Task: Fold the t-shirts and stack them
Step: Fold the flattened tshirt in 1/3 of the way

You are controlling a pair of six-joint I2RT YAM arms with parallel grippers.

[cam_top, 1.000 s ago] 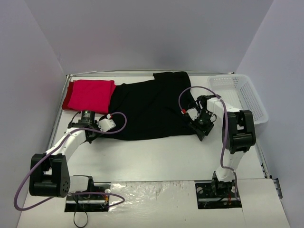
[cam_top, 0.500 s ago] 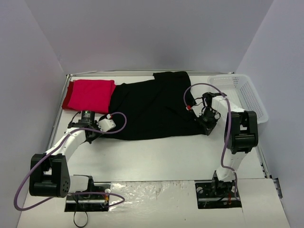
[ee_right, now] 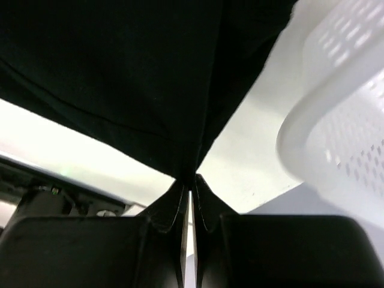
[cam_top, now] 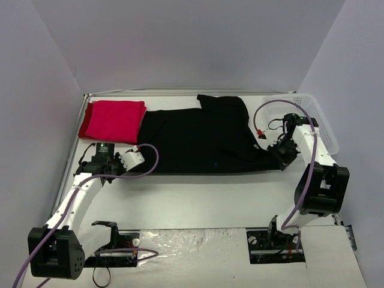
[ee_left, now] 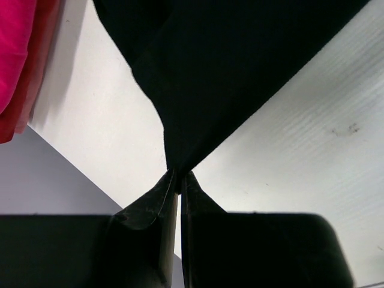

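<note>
The black t-shirt (cam_top: pixel 198 139) is stretched taut across the middle of the table between both arms. My left gripper (cam_top: pixel 123 163) is shut on its left corner; in the left wrist view the black cloth (ee_left: pixel 228 72) pinches down into the fingertips (ee_left: pixel 170 183). At the right, my right gripper (cam_top: pixel 277 153) is shut on the shirt's other corner, and the black cloth (ee_right: pixel 132 78) runs into its fingertips (ee_right: pixel 180 189). The folded red t-shirt (cam_top: pixel 113 120) lies at the back left, its edge (ee_left: pixel 18 66) also showing in the left wrist view.
A white mesh basket (cam_top: pixel 312 120) stands at the back right, close to the right arm, and its rim (ee_right: pixel 336 102) fills the right of the right wrist view. Purple walls enclose the table on three sides.
My right gripper shut on the black shirt's right corner and pulled it out to the right. The left gripper drew its corner left. The shirt went from spread out but a little slack to pulled taut.
</note>
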